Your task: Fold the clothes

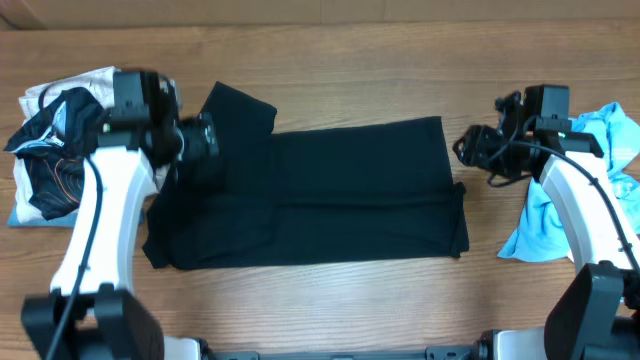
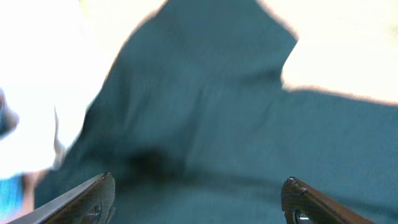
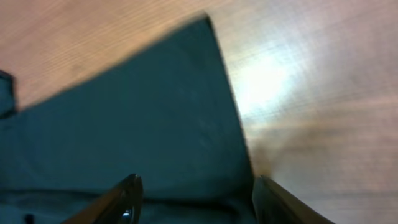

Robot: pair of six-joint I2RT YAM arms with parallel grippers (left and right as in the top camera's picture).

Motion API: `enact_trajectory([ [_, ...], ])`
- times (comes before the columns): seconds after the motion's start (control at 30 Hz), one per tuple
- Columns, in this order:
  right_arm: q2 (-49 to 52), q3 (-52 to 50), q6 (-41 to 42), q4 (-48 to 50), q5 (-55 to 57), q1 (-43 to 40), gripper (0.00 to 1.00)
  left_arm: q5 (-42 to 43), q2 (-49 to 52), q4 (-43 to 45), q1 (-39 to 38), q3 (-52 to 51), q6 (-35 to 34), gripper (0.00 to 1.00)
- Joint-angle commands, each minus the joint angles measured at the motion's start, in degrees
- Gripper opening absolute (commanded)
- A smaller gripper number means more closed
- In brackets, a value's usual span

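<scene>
- The overhead view alone shows the whole layout. A black fabric garment (image 1: pixel 330 195) lies spread flat across the middle of the wooden counter (image 1: pixel 350 70), with one flap angled up at its upper left.
- Only the overhead view shows the two side heaps. A crumpled pile of white and dark printed clothes (image 1: pixel 55 150) lies at the left edge, and a crumpled light blue garment (image 1: pixel 522 230) at the right edge, partly covered by the right arm.
- From above, the left gripper (image 1: pixel 203 138) sits over the black garment's upper left part. The right gripper (image 1: pixel 467 148) sits just beside its upper right corner. How far the jaws stand apart is hard to read here.
- The left wrist view settles that for the left gripper (image 2: pixel 198 198): its jaws are spread wide with nothing between them, above the dark cloth (image 2: pixel 205 106). The picture is blurred, and a white patch at its left edge cannot be identified.
- The right wrist view shows the right gripper (image 3: pixel 196 202) spread wide and empty too, over the garment's corner (image 3: pixel 137 124), with bare wood (image 3: pixel 311 74) beside it.
- In both wrist views the fingers are cut off by the bottom edge.
</scene>
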Motion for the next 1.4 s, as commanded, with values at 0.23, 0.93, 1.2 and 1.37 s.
enact_trajectory([
  [0.23,-0.81,3.39,-1.42,-0.52,-1.77,2.01,0.63,2.49,28.46,5.16,-0.09,27.08,9.99,0.97],
  [0.93,-0.81,3.39,-1.40,-2.32,-1.75,2.01,0.63,2.58,46.90,6.84,0.00,30.16,9.97,0.38],
  [1.2,-0.22,3.39,-1.44,2.05,2.97,2.01,0.62,8.41,44.76,4.13,0.00,31.30,9.94,0.04],
  [1.37,4.22,3.39,-1.46,7.69,3.82,2.05,0.62,14.12,40.83,4.15,0.00,32.39,9.73,0.04],
])
